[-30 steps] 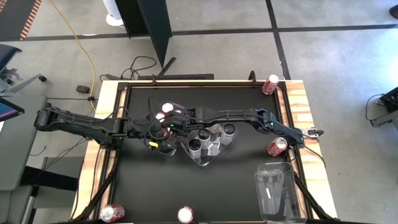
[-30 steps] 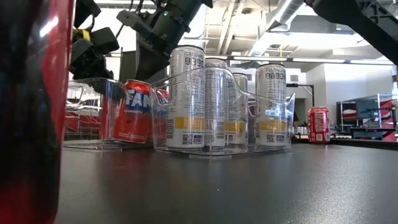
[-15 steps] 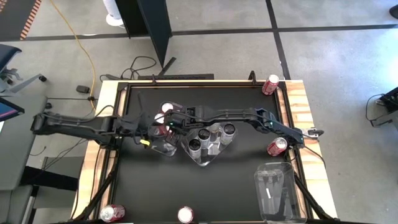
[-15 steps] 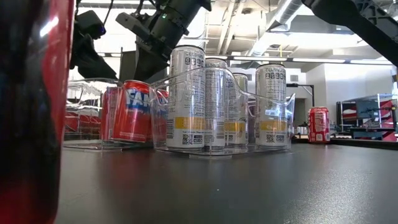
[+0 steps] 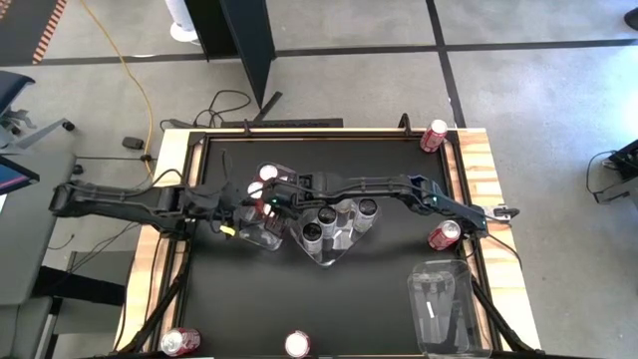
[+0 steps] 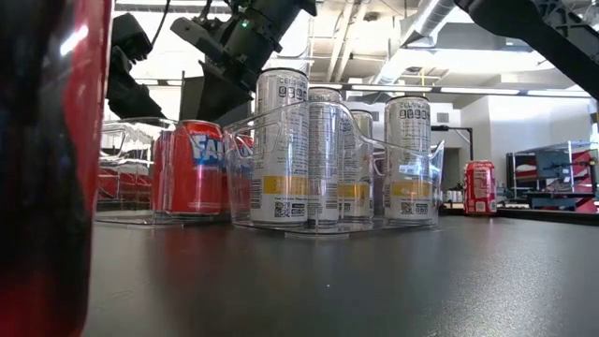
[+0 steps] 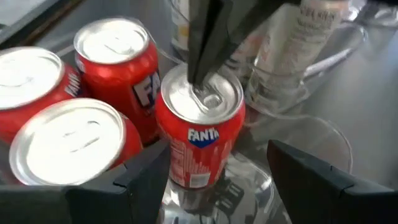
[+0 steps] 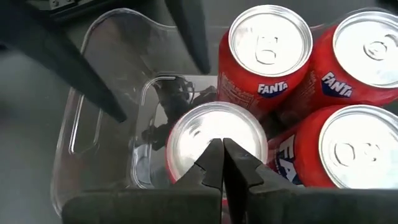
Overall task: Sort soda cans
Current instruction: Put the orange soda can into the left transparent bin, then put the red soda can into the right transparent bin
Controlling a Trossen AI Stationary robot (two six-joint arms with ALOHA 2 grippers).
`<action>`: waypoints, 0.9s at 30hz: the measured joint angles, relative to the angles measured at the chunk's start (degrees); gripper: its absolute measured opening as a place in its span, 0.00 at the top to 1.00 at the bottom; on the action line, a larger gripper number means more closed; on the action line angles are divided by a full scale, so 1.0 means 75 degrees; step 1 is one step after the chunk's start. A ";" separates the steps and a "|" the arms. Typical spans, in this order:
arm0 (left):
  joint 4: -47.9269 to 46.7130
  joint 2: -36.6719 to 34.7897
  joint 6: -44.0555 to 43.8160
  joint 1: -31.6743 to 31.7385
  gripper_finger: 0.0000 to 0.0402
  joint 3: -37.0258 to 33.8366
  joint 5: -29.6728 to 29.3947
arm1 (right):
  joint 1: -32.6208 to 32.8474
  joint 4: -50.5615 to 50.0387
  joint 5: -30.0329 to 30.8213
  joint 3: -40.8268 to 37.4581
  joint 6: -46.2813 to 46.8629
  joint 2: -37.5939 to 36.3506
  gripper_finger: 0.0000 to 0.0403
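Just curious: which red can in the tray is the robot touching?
The one nearest the tray's empty end: the right gripper, shut, presses on its top; the other three stand untouched.

Red soda cans (image 7: 200, 124) upright, silver ones (image 6: 279, 150) beside.

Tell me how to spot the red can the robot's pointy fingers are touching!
Find the clear tray holding four red cans. Three crowd together at one end. The one you want stands nearest the tray's empty end, with the right gripper pressed together on its silver top.
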 joint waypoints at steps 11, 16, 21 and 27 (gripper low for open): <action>0.0126 0.0160 0.0022 0.0000 0.40 0.0000 0.0035 | 0.0123 0.0124 0.0001 0.0000 -0.0172 -0.0020 0.86; 0.0126 0.0162 0.0027 0.0000 0.40 0.0000 0.0035 | 0.0197 0.0068 0.0098 0.0181 -0.0307 -0.0057 0.74; 0.0141 0.0165 0.0028 0.0000 0.40 0.0000 0.0035 | 0.0309 0.0052 0.0188 0.0187 -0.0369 -0.0319 0.57; 0.0132 0.0162 0.0083 0.0000 0.40 0.0000 0.0032 | 0.0522 -0.0539 0.1135 0.0172 -0.0321 -0.0801 0.40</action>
